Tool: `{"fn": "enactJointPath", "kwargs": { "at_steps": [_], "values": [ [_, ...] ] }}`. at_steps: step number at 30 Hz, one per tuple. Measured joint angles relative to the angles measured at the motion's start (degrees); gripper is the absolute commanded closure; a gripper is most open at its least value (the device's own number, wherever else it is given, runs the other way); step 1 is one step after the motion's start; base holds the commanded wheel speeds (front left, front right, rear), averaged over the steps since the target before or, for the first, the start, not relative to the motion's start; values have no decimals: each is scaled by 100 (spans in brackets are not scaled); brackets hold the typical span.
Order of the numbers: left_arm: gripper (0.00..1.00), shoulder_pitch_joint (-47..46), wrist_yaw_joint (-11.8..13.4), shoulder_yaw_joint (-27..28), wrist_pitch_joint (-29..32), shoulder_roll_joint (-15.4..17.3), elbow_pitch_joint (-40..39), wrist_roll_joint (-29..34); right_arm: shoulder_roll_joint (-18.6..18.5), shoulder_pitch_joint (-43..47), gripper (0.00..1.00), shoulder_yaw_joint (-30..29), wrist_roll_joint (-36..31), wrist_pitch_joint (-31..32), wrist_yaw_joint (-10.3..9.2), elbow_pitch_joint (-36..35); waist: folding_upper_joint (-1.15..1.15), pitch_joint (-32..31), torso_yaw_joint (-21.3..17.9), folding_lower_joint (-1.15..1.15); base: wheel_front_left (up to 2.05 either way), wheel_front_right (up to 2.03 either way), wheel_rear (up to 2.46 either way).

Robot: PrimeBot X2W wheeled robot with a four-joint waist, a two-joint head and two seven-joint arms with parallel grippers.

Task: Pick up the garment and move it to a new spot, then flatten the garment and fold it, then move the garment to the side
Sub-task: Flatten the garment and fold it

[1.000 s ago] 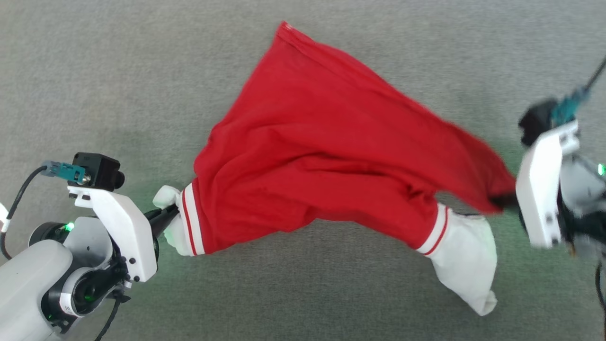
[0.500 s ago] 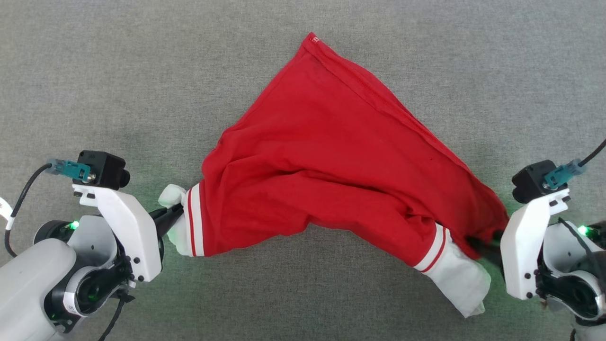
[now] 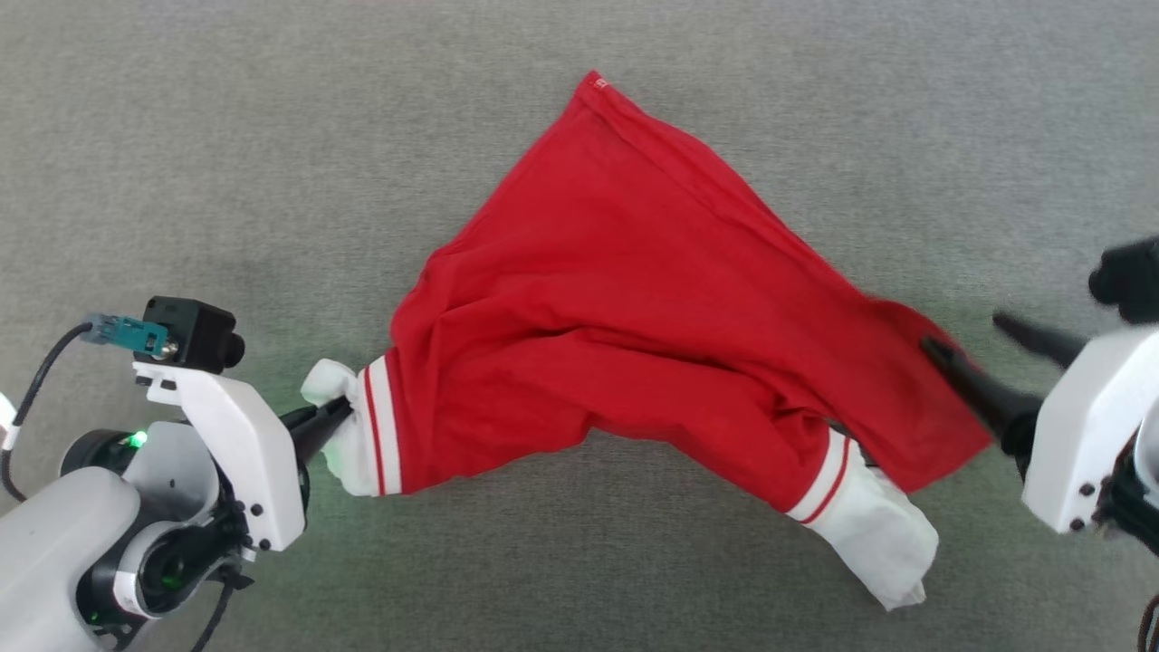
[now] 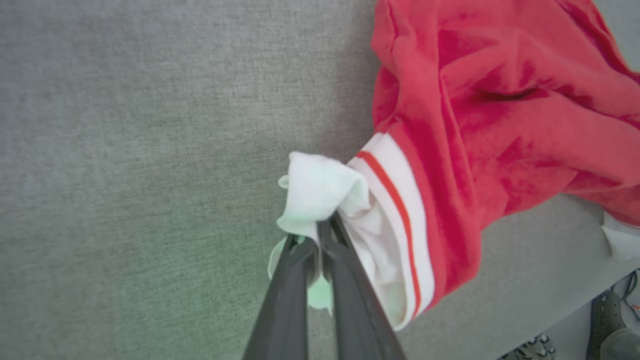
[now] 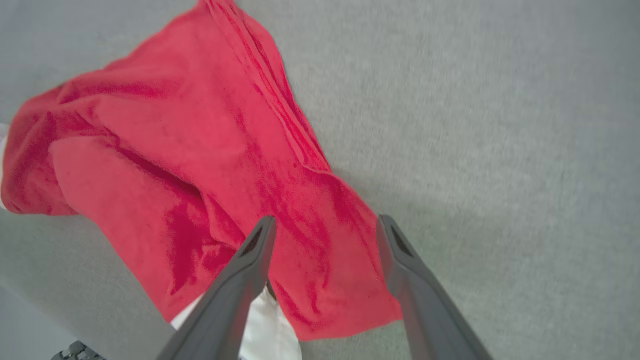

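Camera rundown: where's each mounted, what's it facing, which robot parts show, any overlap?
Head view: on the head, facing down at grey surface; garment between left gripper, shut on its white cuff, and open right gripper.
Left wrist view: wrist-mounted, looks along its shut fingers pinching that cuff.
Right wrist view: wrist-mounted, looks along its open fingers over the garment.
Shared: all three show the garment.

The garment (image 3: 634, 299) is bright red, its sleeve ends (image 3: 883, 539) white, set off by thin red and white stripes (image 3: 376, 426). The surface (image 3: 181, 136) under it is plain speckled grey, tinged green near each arm. The left gripper (image 3: 337, 412) and right gripper (image 3: 960, 330) have dark grey fingers (image 3: 973, 392) on white housings (image 3: 240, 453).
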Motion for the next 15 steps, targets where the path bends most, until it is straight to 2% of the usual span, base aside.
{"fn": "enactJointPath", "kwargs": {
  "at_steps": [7,15],
  "values": [
    [100,-24,-13,-73,4,-152,-38,30,-339,-742,0,455,-202,-666,-1,-4,0,-1,253,0,0,0,0],
    [100,-228,-159,-220,52,-547,109,164,-664,-1820,0,1296,18,-1359,0,1361,0,32,743,0,0,0,0]
  ]
}}
